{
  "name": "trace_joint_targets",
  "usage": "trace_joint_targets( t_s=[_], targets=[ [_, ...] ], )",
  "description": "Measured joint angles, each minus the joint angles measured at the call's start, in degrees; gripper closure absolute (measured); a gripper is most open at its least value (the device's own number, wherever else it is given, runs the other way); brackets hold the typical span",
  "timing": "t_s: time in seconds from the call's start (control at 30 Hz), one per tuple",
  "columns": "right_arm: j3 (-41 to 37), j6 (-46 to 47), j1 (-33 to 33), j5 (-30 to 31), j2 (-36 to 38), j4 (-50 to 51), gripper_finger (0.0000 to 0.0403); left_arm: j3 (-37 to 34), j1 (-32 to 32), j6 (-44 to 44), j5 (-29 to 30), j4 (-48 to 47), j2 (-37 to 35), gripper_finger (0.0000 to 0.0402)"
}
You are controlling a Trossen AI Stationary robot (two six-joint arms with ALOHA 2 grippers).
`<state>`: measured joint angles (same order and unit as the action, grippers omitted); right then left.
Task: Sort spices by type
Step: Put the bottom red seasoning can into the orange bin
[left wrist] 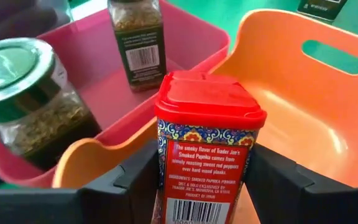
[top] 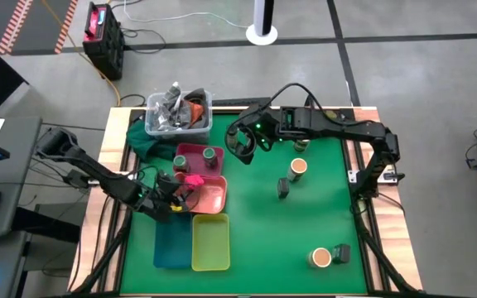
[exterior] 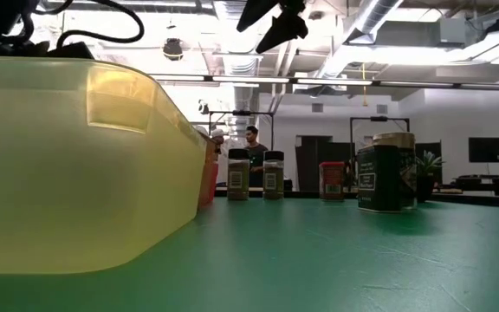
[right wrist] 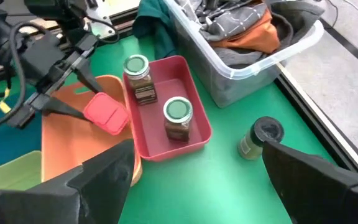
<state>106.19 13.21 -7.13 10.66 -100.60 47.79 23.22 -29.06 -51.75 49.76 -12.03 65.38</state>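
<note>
My left gripper [top: 184, 185] is opening around a red-lidded paprika tin [left wrist: 207, 149] over the left edge of the salmon tray [top: 214, 197]. Two dark jars with green lids [right wrist: 178, 118] [right wrist: 137, 78] stand in the pink tray [top: 190, 152] beside it. Jars with tan tops [top: 298, 168] [top: 321, 257] and small dark ones [top: 283, 189] [top: 342, 252] stand on the green mat. Another jar [right wrist: 258, 138] stands near the far edge. My right gripper [right wrist: 197, 180] hangs open, high above the mat and right of the pink tray. My left gripper has the paprika tin between its two fingers, on two opposite sides of its body [left wrist: 166, 163] just below the red lid. The fingers [left wrist: 129, 183] come slanting down from the table's left. The tin stands upright; its bottom is outside the wrist view.
A clear bin [top: 179, 116] of cloth and clutter stands at the far left beside a dark green cloth. The teal tray [top: 171, 242] and the yellow tray [top: 210, 242] lie side by side near the front edge. Bare green mat [top: 263, 240] lies between the trays and the right-hand jars.
</note>
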Motion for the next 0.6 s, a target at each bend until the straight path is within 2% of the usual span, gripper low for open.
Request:
trace_joint_targets(
  t_s=[0.27,0.6],
  targets=[
    [0.0,-0.4,0.0,0.0,0.0,0.0,0.0026,0.7,0.0,0.6,-5.2,-1.0,-0.9,0.0158],
    [0.0,-1.7,0.0,0.0,0.0,1.7,0.0026,5.4,0.0,5.1,-6.3,-5.3,-6.3,0.0152]
  ],
)
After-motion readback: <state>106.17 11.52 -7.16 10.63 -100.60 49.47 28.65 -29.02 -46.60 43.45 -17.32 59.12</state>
